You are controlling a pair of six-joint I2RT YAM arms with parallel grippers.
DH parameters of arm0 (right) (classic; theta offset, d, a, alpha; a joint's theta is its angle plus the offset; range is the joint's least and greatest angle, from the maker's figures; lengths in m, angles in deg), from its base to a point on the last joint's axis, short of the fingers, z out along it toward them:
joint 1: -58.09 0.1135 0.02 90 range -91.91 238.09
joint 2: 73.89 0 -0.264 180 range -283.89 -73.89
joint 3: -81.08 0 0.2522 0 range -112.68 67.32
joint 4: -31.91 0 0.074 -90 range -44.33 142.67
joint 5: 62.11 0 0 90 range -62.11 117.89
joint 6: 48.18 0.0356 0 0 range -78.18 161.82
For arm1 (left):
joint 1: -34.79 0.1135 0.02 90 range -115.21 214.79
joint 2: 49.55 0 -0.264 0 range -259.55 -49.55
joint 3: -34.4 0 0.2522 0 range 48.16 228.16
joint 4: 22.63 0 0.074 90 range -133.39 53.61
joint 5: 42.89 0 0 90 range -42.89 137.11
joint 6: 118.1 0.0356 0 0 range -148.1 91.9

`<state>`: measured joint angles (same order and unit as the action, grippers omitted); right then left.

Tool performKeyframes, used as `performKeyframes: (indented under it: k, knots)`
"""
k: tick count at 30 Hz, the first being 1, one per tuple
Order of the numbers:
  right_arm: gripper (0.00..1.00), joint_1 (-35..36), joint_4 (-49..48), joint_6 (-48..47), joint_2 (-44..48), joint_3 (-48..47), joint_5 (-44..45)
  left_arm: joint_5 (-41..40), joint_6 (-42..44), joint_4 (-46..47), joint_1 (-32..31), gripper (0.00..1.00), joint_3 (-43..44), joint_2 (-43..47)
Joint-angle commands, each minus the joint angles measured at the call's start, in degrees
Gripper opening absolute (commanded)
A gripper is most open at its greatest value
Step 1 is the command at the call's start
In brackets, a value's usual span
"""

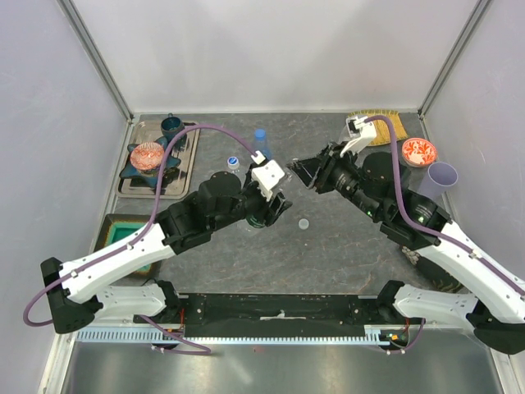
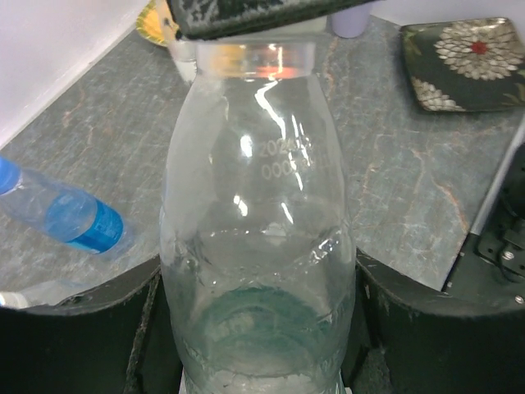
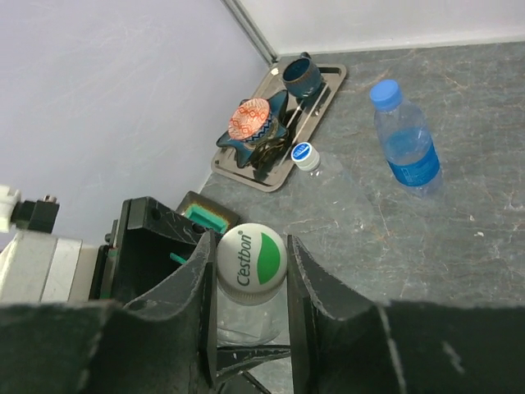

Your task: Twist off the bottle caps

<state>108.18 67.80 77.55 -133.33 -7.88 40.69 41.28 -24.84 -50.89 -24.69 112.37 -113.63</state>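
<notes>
A clear plastic bottle [image 2: 258, 205] fills the left wrist view, and my left gripper [image 2: 258, 328] is shut on its lower body. Its white cap with green print [image 3: 251, 258] sits between the fingers of my right gripper [image 3: 250, 271], which is shut on it. In the top view the two grippers meet mid-table, left [image 1: 267, 212] and right [image 1: 297, 172]. A blue-labelled bottle [image 1: 261, 141] [image 3: 406, 146] with a blue cap is behind them. A clear bottle [image 1: 234, 162] [image 3: 305, 156] with a blue-and-white cap is beside the tray.
A loose cap [image 1: 303, 223] lies on the table near the grippers. A metal tray [image 1: 182, 172] at the back left holds a dark cup and a star-shaped dish. A green box [image 1: 123, 234] sits left. A lilac cup [image 1: 443, 176], red bowl [image 1: 419, 151] and yellow dish [image 1: 385, 123] stand back right.
</notes>
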Motion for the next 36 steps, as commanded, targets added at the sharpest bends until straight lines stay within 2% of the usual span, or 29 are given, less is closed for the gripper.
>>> performKeyframes:
  k: [1,3,4,6,7,8,12,18,21,23,27,30,31,33,34,36]
  knots:
    - [0.00,-0.1,-2.7,-9.2,3.9,1.2,-10.7,17.1,2.3,2.7,0.2,0.24,0.9,4.5]
    - [0.00,-0.2,-2.5,-13.7,5.5,1.1,-16.4,24.8,0.8,1.1,1.4,0.24,2.7,5.2]
    - [0.00,-0.3,-2.4,-14.9,6.2,1.5,-18.5,33.5,-0.2,0.8,3.5,0.24,3.5,5.4]
    - [0.00,-0.3,-2.5,-18.4,8.5,2.0,-25.8,42.4,-4.6,0.9,6.0,0.24,5.1,5.5]
    - [0.00,-0.3,-2.8,-19.4,9.2,2.7,-28.3,50.3,-6.1,2.3,8.5,0.25,5.4,5.4]
    - [0.00,-0.3,-3.1,-20.1,10.5,2.9,-33.4,53.7,-9.2,3.6,9.6,0.25,5.5,5.2]
    - [0.00,-0.4,-3.6,-21.8,12.7,4.4,-41.2,67.2,-16.1,9.9,13.0,0.25,4.8,4.6]
    - [0.00,-0.3,-3.1,-25.5,15.1,5.6,-51.9,80.5,-27.4,22.5,14.7,0.25,3.3,1.2]
    - [0.00,-0.3,-0.4,-30.9,16.4,5.5,-55.8,83.2,-31.8,27.5,14.7,0.26,2.3,-0.5]
    - [0.00,-0.3,3.0,-34.6,16.6,5.2,-58.1,83.7,-32.1,27.9,14.8,0.26,2.2,-1.1]
    - [0.00,-0.2,5.4,-35.4,17.0,5.6,-58.8,83.8,-31.1,26.9,15.1,0.26,1.8,-1.7]
    - [0.00,-0.2,5.6,-35.3,17.2,5.5,-54.5,82.3,-28.7,24.5,15.3,0.26,2.3,-2.1]
    - [0.04,-0.2,5.6,-34.9,17.2,4.5,-52.5,81.5,-27.4,21.3,15.4,0.26,2.6,-2.0]
    - [0.22,-0.2,5.5,-32.0,16.7,3.0,-45.3,77.4,-22.1,16.5,15.3,0.26,3.7,-1.9]
    - [0.42,-0.2,5.1,-30.9,16.5,1.2,-43.1,76.0,-18.6,12.0,15.4,0.26,4.1,-1.9]
    - [0.62,-0.1,4.4,-27.6,15.5,-0.7,-36.1,70.5,-15.2,7.9,15.4,0.25,4.8,-1.8]
